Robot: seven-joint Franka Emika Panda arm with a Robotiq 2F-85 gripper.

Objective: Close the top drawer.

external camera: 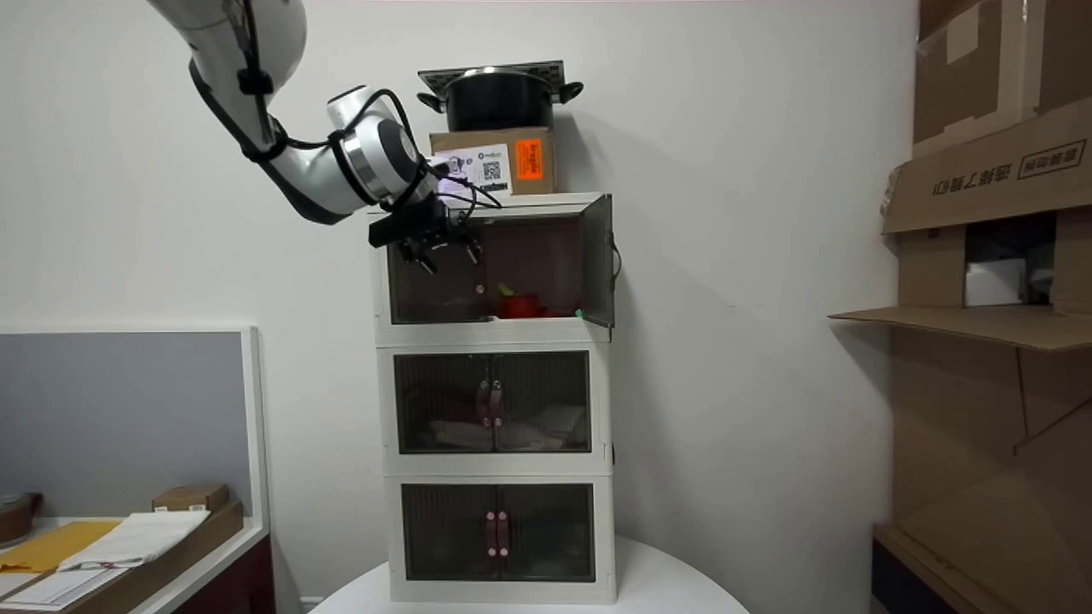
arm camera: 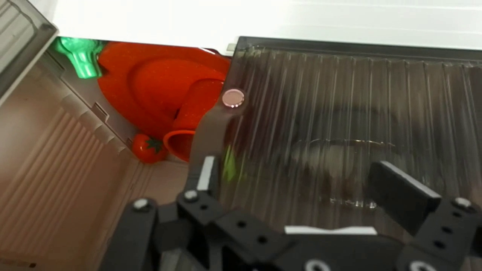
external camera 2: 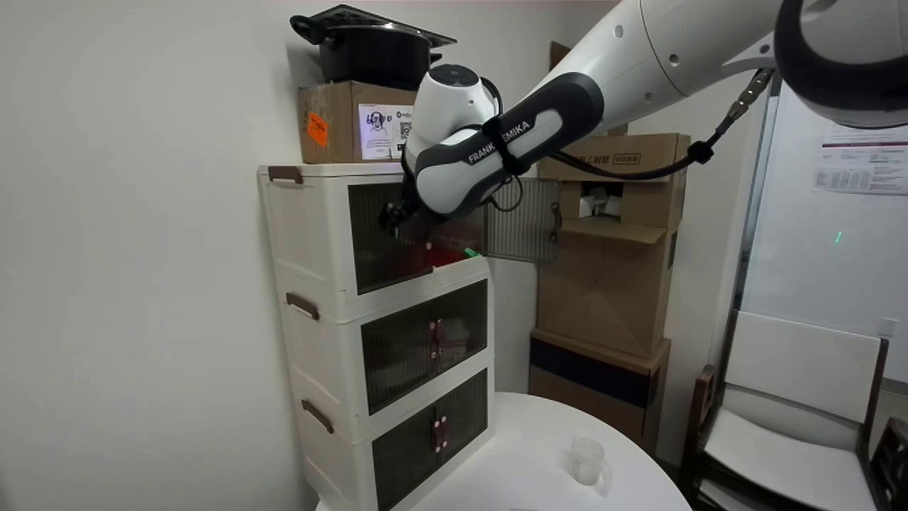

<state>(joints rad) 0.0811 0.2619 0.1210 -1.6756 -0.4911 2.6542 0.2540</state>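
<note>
The top drawer [external camera: 529,330] is the uppermost compartment of the white cabinet. Its clear side-hinged door [external camera: 599,260] stands swung open in both exterior views [external camera 2: 523,220], and its edge shows at the left of the wrist view [arm camera: 22,45]. The neighbouring ribbed clear door [arm camera: 339,90] is shut. Red items [arm camera: 158,82], a small tomato [arm camera: 147,148] and a green piece [arm camera: 81,56] lie inside. My gripper [external camera: 450,260] is open and empty, with its fingers apart in the wrist view [arm camera: 301,177]. It is in front of the shut door; whether it touches it I cannot tell.
A cardboard box [external camera: 533,183] and a black pot [external camera: 499,101] stand on the cabinet. The middle compartment [external camera: 495,467] and lowest compartment [external camera: 503,591] are shut. A clear cup [external camera 2: 587,461] stands on the round white table [external camera 2: 525,433]. Large cardboard boxes [external camera 2: 603,298] stand beyond the open door.
</note>
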